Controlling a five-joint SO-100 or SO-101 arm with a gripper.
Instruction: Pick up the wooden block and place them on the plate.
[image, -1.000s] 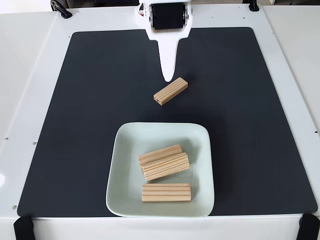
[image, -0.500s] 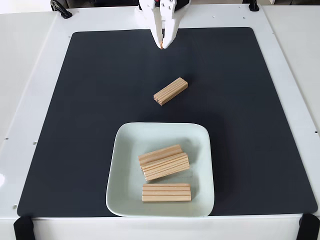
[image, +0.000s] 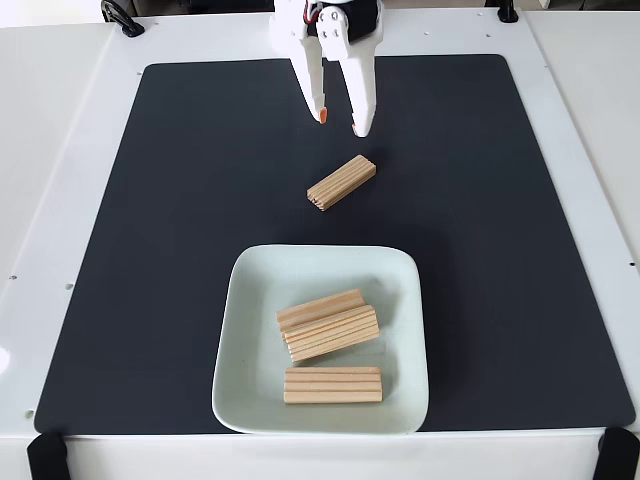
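Fixed view showed a black mat spread over most of the frame, with the plate at lower centre carrying three wooden blocks, two stacked near its middle and one by its lower edge. The fourth wooden block lay slantwise on the mat at upper centre, just above the plate. The gripper hung near it at top centre, fingers apart and empty, so the reach for the last pick looked to be in hand; next it needed to descend astride the block's narrow sides and close.
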